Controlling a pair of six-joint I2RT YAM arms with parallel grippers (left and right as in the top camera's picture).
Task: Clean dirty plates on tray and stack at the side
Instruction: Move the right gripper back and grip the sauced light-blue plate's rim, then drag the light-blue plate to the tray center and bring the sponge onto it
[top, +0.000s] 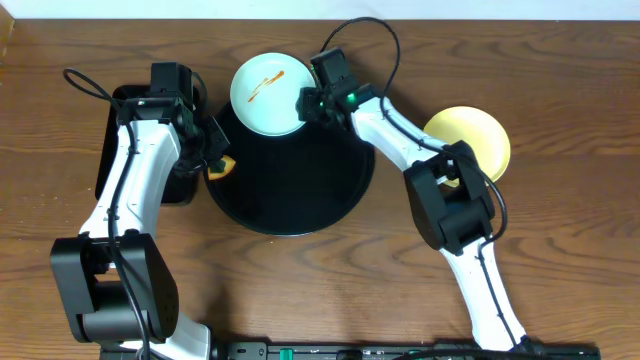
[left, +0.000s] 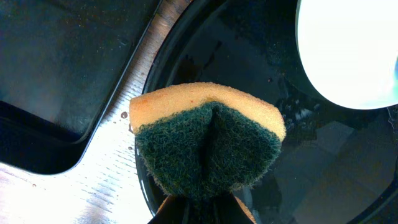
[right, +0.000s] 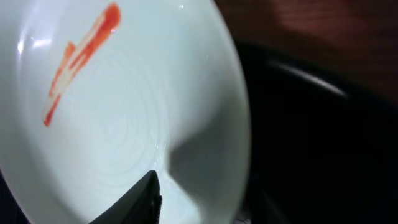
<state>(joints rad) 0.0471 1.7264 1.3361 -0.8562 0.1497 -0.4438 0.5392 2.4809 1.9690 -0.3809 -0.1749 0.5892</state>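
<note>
A pale blue-green plate (top: 270, 95) with an orange-red sauce streak (right: 78, 62) lies at the far edge of the round black tray (top: 300, 190). My right gripper (top: 308, 102) straddles the plate's right rim. One finger (right: 134, 202) presses on the plate's inner surface; the other is just outside its rim. A pale yellow plate (top: 478, 140) sits on the table to the right of the tray, partly behind the right arm. My left gripper (top: 215, 150) hovers at the tray's left rim, shut on a yellow-and-green sponge (left: 208, 137).
A smaller rectangular black tray (top: 118, 130) lies at the left, under the left arm, with a strip of wet wooden table (left: 118, 162) between it and the round tray. Bare wood surrounds both trays.
</note>
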